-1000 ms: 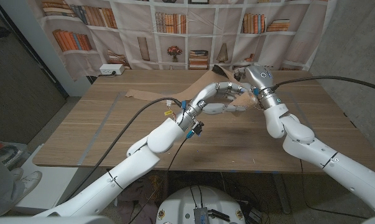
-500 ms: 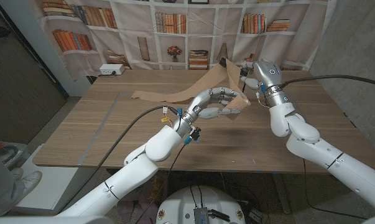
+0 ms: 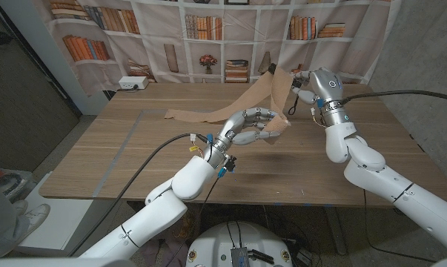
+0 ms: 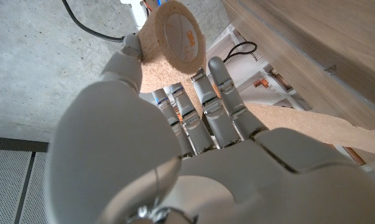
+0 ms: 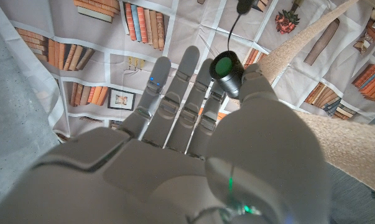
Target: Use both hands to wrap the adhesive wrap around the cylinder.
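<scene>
My left hand [image 3: 249, 127] grips the roll of tan adhesive wrap above the table's middle. In the left wrist view the roll [image 4: 175, 37] sits between the thumb and fingers of my left hand [image 4: 175, 162], its round white end showing. From it the adhesive wrap [image 3: 276, 87] climbs to my right hand [image 3: 303, 80], which is raised at the back right and holds the black cylinder that the strip hangs over. The loose tail [image 3: 208, 114] trails down to the tabletop. In the right wrist view the wrap [image 5: 299, 43] runs past the thumb of my right hand [image 5: 193, 124], whose fingers are stretched out.
The wooden table [image 3: 134, 156] has bare surface on its left and near side. A white power box [image 3: 132, 83] sits at the back left corner. A printed bookshelf backdrop [image 3: 208, 30] hangs behind the table.
My left hand has drawn the roll nearer and to the left. My right hand has risen toward the back right with the cylinder. The tail has slid right across the table.
</scene>
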Robot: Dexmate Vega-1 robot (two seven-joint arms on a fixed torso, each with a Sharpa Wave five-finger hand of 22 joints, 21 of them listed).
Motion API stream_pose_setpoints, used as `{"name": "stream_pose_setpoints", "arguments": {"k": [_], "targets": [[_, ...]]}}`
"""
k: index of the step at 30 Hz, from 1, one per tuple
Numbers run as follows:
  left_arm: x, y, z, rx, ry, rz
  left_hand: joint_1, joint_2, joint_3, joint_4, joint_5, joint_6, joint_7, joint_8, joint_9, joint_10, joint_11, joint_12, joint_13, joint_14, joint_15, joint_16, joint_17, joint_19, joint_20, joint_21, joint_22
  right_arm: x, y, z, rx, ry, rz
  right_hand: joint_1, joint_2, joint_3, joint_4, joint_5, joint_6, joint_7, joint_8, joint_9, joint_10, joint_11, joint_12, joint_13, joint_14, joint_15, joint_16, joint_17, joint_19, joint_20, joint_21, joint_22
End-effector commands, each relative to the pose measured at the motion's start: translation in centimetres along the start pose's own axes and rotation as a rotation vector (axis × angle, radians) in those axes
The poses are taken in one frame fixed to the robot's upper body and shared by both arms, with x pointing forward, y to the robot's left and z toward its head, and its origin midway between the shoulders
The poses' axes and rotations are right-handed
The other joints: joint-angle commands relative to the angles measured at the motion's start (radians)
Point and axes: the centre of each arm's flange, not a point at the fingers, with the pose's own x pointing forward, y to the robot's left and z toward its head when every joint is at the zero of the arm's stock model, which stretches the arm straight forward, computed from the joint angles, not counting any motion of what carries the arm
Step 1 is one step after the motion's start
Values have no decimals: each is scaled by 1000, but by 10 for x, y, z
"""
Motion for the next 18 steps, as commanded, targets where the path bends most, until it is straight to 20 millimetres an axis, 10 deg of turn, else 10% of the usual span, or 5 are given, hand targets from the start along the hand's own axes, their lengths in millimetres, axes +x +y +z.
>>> {"name": "stream_pose_setpoints", "arguments": {"k": [1, 18], "targets": [[-6, 6, -8, -15, 26, 82, 176, 184, 1, 5, 7, 108, 106, 6, 5, 0, -4, 8, 5, 8, -67, 5, 6, -4, -90, 6, 1, -2, -7, -6, 6, 15, -25, 118, 122, 2, 5, 5, 35, -29, 7, 5, 35, -26, 7, 3, 7, -81, -1, 1, -1, -163, 3, 1], [-19, 29, -22, -91, 64, 186, 176, 184, 1, 5, 7, 104, 107, 8, 7, 0, -4, 9, 8, 7, -67, 6, 9, -8, -90, 10, -1, -13, -23, -3, 9, -3, -57, 118, 122, 2, 5, 5, 34, -29, 6, 5, 36, -26, 6, 4, 7, -81, -3, 2, -1, -163, 5, -3]]}}
